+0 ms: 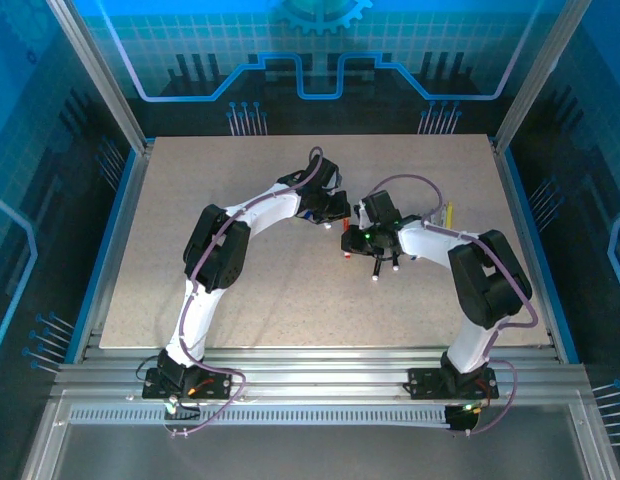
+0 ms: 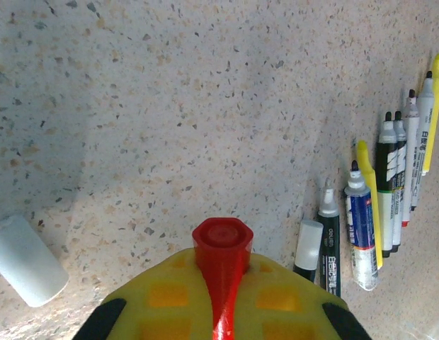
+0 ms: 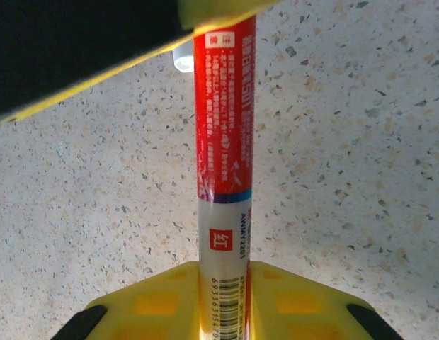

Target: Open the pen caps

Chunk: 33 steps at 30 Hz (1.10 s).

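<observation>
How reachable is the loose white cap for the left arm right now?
Probably not yet. The left gripper is shut on the red cap, the right gripper still part open around that pen's barrel. The white cap lies uncovered on the table; only the full jaws block it.

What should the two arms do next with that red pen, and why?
Probably shut the right gripper, then a straight pull apart, lengthwise: the left gripper looks shut on the red cap, the right gripper still part open around the barrel, so only the cap end seems held and the cap not yet off.
</observation>
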Available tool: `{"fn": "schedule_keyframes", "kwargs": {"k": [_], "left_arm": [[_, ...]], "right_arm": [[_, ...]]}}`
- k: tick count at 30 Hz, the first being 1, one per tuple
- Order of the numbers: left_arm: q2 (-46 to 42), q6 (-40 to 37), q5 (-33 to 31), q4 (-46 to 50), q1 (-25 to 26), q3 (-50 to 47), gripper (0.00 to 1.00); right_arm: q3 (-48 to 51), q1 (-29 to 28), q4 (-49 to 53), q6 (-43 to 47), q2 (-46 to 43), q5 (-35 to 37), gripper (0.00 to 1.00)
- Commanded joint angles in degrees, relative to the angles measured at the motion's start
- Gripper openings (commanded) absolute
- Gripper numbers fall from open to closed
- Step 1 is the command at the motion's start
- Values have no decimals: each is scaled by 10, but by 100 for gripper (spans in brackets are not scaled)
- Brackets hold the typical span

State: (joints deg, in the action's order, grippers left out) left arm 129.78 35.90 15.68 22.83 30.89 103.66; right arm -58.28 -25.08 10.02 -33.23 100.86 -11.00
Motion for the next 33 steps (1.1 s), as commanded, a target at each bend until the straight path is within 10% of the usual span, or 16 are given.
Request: {"fn": "schedule_keyframes", "kwargs": {"k": [1, 6, 12, 18, 33], "left_arm": [[-33, 4, 25, -13, 6, -7, 0], [-33, 2, 24, -9, 6, -7, 0], [-31, -3, 6, 4, 4, -2, 0], [-26, -6, -14, 19, 1, 15, 28], [0, -8, -15, 31, 1, 41, 9]], "right_arm": [[-26, -6, -6, 1, 22, -4, 24], [-31, -7, -11, -5, 32, -6, 27], [-11, -5, -24, -4, 9, -4, 0], [27, -5, -40, 0, -26, -21, 0], [40, -12, -55, -11, -37, -40, 0]]}}
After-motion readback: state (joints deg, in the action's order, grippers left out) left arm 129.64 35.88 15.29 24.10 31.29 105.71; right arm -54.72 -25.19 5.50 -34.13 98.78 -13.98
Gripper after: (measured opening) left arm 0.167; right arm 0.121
